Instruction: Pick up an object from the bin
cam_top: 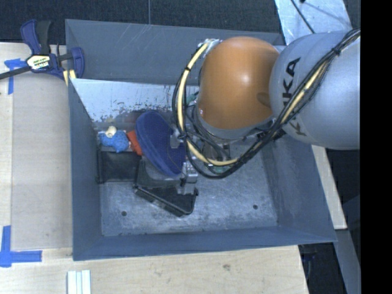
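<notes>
**Grey metal bin (240,204) with its contents, seen from above.** The arm (318,90) enters from the right, and its orange cover (236,81) and looped cables (214,158) hang over the bin's middle. The tool (187,181) is lowered close to the floor, over the right end of a flat black piece (160,196) that lies askew in the bin's centre. Whether the tool is released or clenched cannot be told, and no contact with the piece can be confirmed. Just left of the tool stands a dark blue oval object (156,141), with an orange object (133,141) partly hidden behind it. Further left, near the back wall, a small light-blue figure (114,139) sits above a black block (116,164). These things cluster in the bin's left half.
</notes>
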`<state>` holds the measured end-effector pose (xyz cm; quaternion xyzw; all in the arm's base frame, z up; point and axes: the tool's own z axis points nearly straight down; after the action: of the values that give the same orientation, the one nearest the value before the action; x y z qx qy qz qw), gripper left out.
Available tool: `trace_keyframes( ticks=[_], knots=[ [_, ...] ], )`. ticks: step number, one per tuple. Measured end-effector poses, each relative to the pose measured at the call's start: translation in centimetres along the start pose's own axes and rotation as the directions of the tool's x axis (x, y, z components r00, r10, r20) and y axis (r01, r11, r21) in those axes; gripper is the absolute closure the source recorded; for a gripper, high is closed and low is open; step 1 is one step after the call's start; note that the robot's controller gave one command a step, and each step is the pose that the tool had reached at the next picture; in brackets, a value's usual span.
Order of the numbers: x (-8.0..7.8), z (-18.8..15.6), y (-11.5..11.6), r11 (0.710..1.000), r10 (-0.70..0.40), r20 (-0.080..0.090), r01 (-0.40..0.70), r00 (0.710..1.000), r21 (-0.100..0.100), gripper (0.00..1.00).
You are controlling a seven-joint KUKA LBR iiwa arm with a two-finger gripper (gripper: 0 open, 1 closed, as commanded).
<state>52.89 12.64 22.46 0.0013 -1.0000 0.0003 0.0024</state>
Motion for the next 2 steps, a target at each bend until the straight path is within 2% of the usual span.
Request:
trace_keyframes(
  ticks=[1, 2],
  knots=[
    [-5.0, 8.1, 11.4, 0.996, -0.087, 0.007, 0.087, 0.996, -0.004, 0.00],
    [-4.4, 15.4, 10.8, 0.967, -0.256, 0.001, 0.256, 0.967, 0.001, 0.00]
  ],
)
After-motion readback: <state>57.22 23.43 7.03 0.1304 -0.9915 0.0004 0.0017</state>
